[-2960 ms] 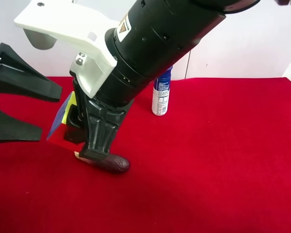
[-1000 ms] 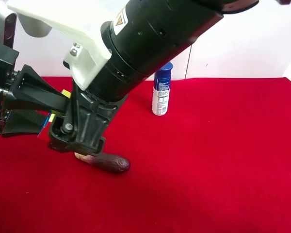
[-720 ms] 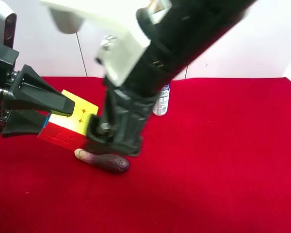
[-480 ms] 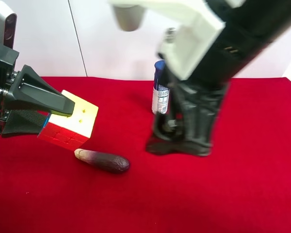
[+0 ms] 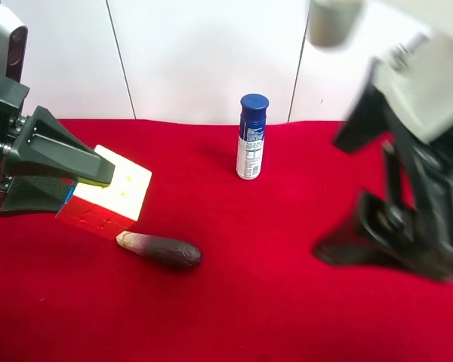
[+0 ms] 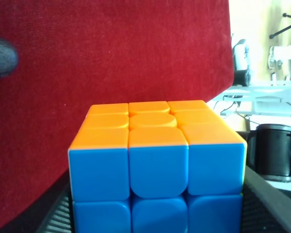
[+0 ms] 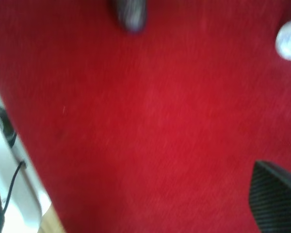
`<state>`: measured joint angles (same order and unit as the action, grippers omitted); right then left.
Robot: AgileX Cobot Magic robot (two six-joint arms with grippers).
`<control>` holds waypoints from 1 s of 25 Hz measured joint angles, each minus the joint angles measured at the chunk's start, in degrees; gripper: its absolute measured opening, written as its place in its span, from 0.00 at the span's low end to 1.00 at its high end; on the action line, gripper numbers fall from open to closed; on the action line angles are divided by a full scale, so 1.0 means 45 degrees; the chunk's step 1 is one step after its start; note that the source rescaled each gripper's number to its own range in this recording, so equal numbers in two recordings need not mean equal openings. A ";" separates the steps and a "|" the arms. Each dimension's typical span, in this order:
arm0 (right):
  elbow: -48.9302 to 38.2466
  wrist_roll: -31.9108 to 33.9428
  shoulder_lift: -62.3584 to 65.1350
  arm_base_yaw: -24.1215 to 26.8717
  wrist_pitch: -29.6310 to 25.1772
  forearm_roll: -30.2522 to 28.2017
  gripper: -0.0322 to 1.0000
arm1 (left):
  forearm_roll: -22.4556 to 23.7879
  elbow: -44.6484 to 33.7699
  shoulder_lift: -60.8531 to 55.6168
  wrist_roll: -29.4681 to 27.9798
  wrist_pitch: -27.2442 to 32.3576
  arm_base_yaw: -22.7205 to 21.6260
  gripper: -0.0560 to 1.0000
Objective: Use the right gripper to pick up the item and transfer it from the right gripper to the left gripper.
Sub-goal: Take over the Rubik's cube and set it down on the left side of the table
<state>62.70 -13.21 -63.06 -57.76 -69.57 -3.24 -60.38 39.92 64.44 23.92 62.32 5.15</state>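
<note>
Small colourful puzzle cube (image 5: pixel 109 192), pinched between black wedge fingers (image 5: pixel 60 151) of left gripper (image 5: pixel 83 188). Black right gripper (image 5: pixel 377 241) blurry, cannot tell fingers' spread. Blue-capped white can (image 5: pixel 251 151), words too small.

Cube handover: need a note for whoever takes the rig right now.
Left gripper: shut on the cube, held over the red cloth, near the eggplant.
Right gripper: empty, looks open, blurred, well apart from the cube.
Done: pick and transfer; the cube sits in the left gripper alone.
Left: nothing of the task that shows; just hold the grip.
</note>
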 joint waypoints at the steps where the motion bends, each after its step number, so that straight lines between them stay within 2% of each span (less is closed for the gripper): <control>1: -0.0568 0.0169 0.0418 0.0000 -0.0042 0.0000 1.00 | 0.0031 0.0000 0.0000 0.0000 0.0010 0.0000 0.07; 8: -0.4048 0.1317 0.3814 0.0000 -0.0071 0.0090 1.00 | 0.0077 0.0000 0.0000 0.0000 0.0015 0.0000 0.07; 12: -0.5501 0.1968 0.5941 0.0000 0.0340 0.0103 1.00 | 0.0077 0.0000 0.0000 0.0000 0.0015 0.0000 0.07; 20: -0.7201 0.2731 0.9714 -0.0010 0.0821 0.0103 1.00 | 0.0077 0.0000 0.0000 -0.0012 0.0026 0.0000 0.07; 25: -0.7332 0.3019 1.0728 -0.0010 0.1191 0.0114 1.00 | 0.0077 0.0000 0.0000 -0.0012 0.0026 0.0000 0.07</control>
<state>29.70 0.38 -14.78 -57.81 -64.21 -2.73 -60.03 39.92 64.44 23.87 62.43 5.15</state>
